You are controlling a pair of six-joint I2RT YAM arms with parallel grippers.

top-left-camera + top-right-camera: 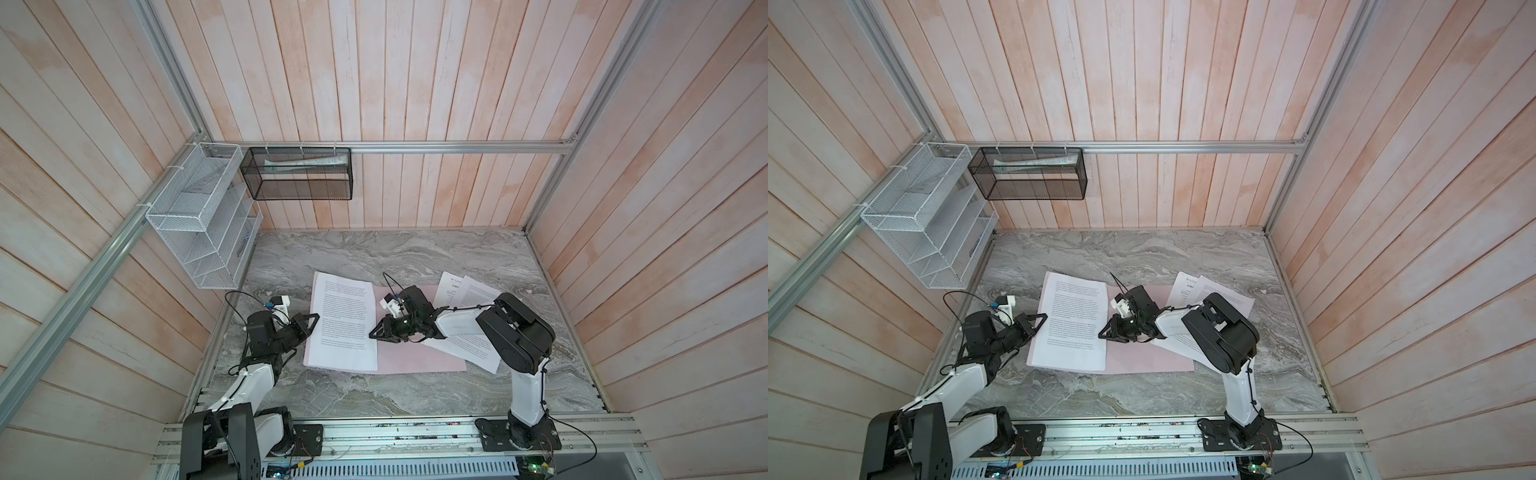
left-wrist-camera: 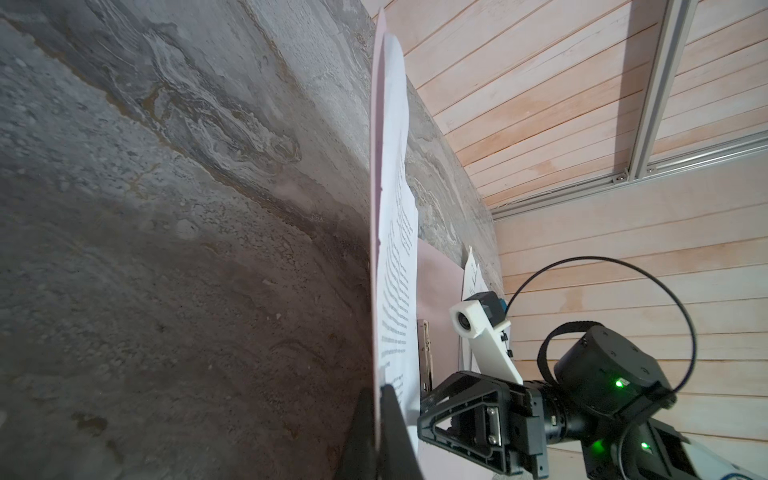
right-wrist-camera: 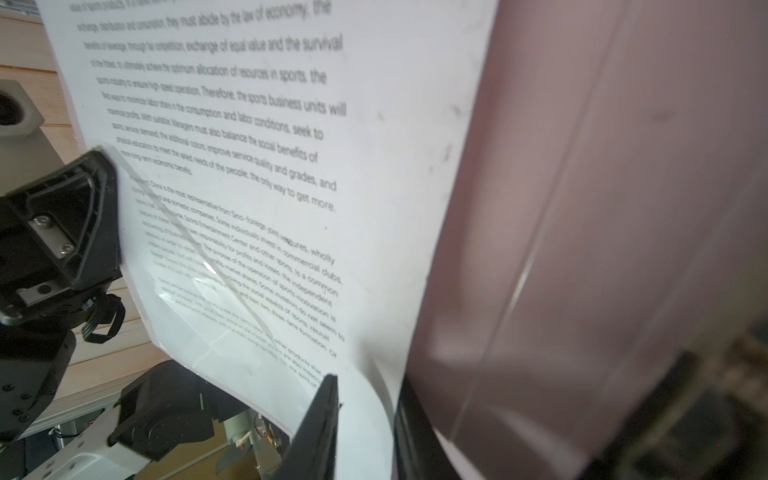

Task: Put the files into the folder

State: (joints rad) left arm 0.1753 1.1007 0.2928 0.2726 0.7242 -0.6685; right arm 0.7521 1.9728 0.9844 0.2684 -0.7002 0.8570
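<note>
L gripper (image 1: pixel 316 317) clamped on edge of 1 sheet (image 1: pixel 345 320) atop 1 folder (image 1: pixel 415 359); R gripper (image 1: pixel 372 333) narrowly open at opposite edge. 2 more sheets (image 1: pixel 454 291) overlap nearby.

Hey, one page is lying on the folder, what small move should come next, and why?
Probably draw the right gripper back off the right edge of the sheet: its jaws stand apart around that edge, the sheet lies on the pink folder, and the left gripper pinches its left edge. The other sheets wait to the right.
</note>
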